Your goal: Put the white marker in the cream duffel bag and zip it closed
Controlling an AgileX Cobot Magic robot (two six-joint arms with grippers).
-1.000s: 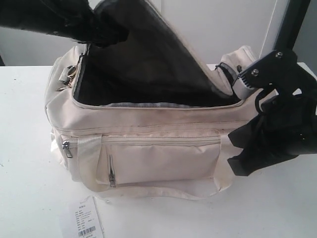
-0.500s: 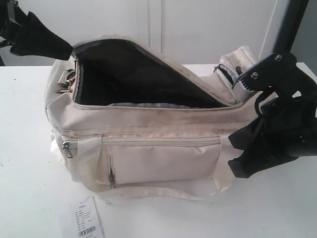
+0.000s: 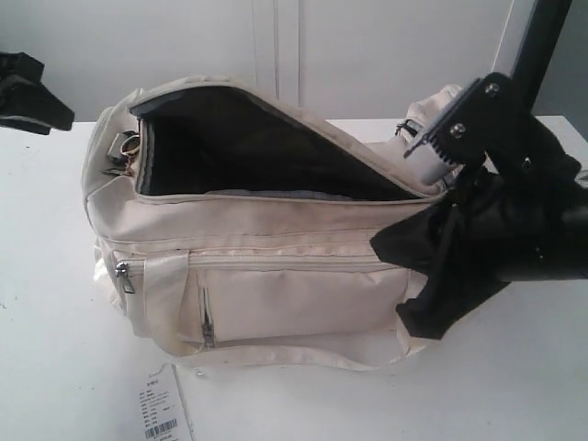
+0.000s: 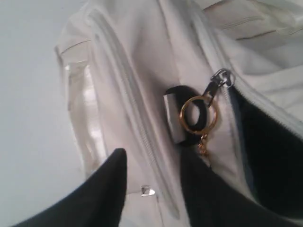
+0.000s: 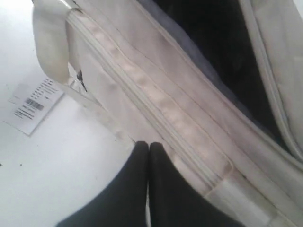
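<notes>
Across the middle of the desk slumps the soft cream duffel bag (image 3: 276, 266), flap half raised. The white marker is not visible, perhaps inside. Near the far left corner the left gripper (image 4: 154, 158) stands spread; the right gripper (image 5: 149, 158) is pinched together, empty. The small zip pull (image 4: 218, 80) looks the best hold, limp fabric braced.

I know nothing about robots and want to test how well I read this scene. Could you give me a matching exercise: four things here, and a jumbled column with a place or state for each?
Things:
1. cream duffel bag
2. paper tag
3. gold ring
4. right gripper

Place or state:
a. lying on the table in front of the bag
b. shut tight
c. top zip open, dark inside
d. dangling at one end of the bag

Pairs: 1-c, 2-a, 3-d, 4-b
</notes>
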